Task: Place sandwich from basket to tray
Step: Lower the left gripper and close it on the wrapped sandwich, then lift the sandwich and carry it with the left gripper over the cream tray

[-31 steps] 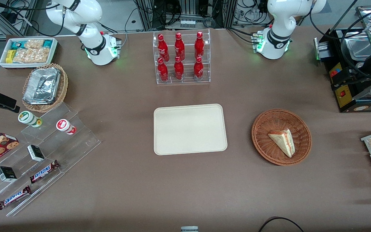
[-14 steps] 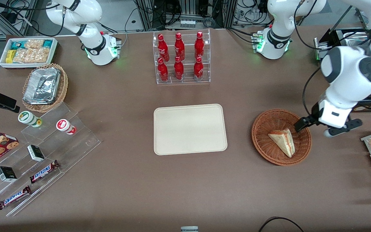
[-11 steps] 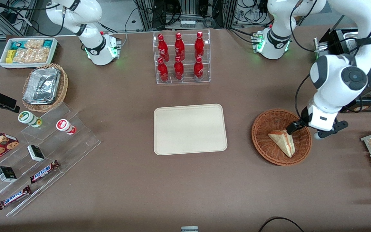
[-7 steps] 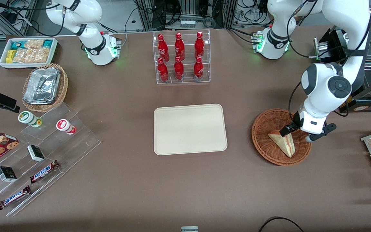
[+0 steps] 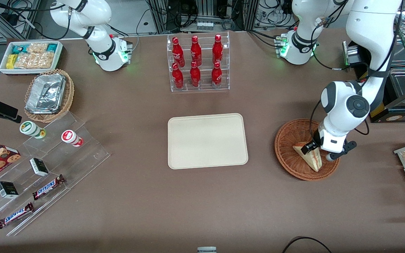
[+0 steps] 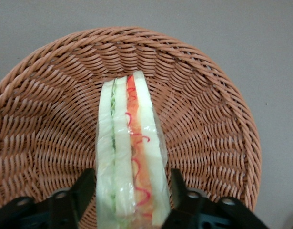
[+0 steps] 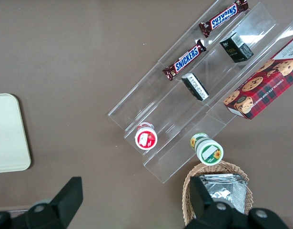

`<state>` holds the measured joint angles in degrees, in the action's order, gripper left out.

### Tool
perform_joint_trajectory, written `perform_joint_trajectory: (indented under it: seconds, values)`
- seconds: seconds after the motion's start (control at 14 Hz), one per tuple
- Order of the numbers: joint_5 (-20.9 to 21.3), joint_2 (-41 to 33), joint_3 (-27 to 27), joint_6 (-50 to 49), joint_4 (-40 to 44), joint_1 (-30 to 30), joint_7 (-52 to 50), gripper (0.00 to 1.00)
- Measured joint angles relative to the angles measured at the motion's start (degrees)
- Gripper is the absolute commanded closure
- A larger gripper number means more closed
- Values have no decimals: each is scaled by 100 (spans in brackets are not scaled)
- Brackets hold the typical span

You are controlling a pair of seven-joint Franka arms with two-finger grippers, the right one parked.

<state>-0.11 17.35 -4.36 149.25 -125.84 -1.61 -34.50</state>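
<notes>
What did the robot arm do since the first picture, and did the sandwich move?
The working arm swung in from its end of the table and lowered its gripper into the basket. Its open fingers now straddle the sandwich, not yet closed on it. The sandwich, basket and tray stayed put.

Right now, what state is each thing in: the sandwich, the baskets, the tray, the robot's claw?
sandwich: wrapped, lying in basket, cut edge up.
basket: holds the sandwich.
tray: bare.
gripper: open, fingers either side of sandwich.
tan wicker basket: holds foil containers.
cola bottles: upright, capped, in rack.
</notes>
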Motion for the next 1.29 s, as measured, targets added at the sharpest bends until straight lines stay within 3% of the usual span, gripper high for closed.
perform_joint_trajectory:
  seconds: [0.36,0.57,0.93,1.29]
  values:
    - [6,-71,-11,-147,186,-5,-7,100]
    - [273,-591,-80,-1341,584,-11,-1,100]
    - [329,-1139,-998,-4264,2690,-66,-65,100]
    - [322,-658,-1569,-4436,3260,-901,-521,100]
